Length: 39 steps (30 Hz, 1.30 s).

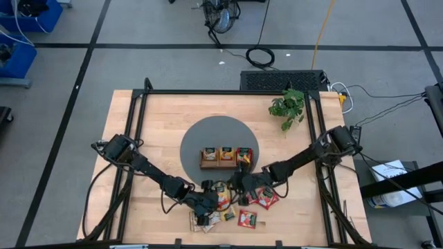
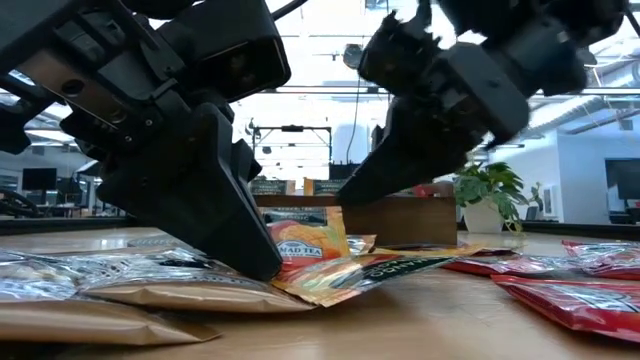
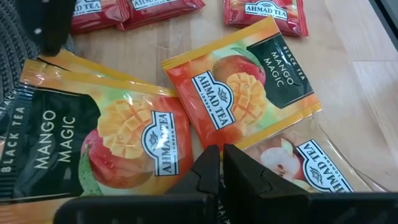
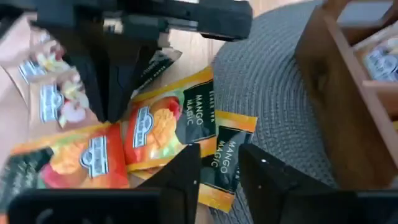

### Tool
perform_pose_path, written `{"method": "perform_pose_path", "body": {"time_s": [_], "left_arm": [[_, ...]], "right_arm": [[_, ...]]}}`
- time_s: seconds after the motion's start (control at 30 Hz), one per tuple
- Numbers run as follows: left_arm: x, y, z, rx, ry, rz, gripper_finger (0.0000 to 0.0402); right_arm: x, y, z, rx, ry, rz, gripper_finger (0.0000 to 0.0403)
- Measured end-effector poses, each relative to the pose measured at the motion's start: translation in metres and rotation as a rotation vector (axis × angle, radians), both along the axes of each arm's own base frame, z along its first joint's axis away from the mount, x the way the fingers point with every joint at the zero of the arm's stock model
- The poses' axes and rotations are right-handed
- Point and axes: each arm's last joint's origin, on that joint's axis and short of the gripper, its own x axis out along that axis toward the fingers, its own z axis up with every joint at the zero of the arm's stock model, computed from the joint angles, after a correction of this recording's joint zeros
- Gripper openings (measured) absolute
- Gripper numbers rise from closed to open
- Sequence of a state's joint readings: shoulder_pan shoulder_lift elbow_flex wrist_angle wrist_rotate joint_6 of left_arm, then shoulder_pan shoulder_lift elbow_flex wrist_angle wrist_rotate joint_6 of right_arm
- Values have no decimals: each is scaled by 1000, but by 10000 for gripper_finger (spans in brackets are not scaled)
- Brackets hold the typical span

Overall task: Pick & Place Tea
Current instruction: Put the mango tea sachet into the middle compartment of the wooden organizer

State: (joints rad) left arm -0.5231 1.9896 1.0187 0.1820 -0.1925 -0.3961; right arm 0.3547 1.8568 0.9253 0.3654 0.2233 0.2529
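1. Two dark arms reach low over the near side of the table [image 1: 159,111].
2. The left gripper [image 1: 206,205] sits at about 6 o'clock, its jaws closed, tips resting on an orange mango tea sachet [image 3: 245,87].
3. The right gripper [image 1: 239,183], just past it, has its jaws a little open over more mango sachets [image 4: 168,130].
4. Red sachets [image 1: 266,199] lie at 5 o'clock.
5. The wooden tray [image 1: 226,158] sits farther back on the round grey mat [image 1: 201,138].

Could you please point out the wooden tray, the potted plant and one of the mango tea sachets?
wooden tray [image 1: 226,166], high view, front wall.
potted plant [image 1: 288,108], high view, leaves.
mango tea sachet [image 3: 242,87], left wrist view, middle of its printed face.
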Motion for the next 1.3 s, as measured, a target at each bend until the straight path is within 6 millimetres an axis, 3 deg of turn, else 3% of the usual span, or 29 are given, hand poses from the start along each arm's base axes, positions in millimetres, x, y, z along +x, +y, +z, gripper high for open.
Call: {"method": "perform_pose_path", "body": {"time_s": [0.27, 0.6, 0.9, 1.1, 1.3], "left_arm": [[-1, 1, -1, 21, 15, 7, 26], [-1, 1, -2, 26, 15, 12, 26], [-1, 1, -2, 31, 12, 7, 26], [-1, 1, -1, 31, 12, 7, 26], [-1, 1, -1, 31, 11, 7, 26]], "right_arm": [[9, -23, 2, 246, 49, 38, 136], [7, -25, -7, 286, 120, 57, 130], [9, -20, -6, 171, 48, 130, 126], [7, -3, -2, 58, -32, 263, 133], [4, 3, -3, -37, -39, 204, 133]]}}
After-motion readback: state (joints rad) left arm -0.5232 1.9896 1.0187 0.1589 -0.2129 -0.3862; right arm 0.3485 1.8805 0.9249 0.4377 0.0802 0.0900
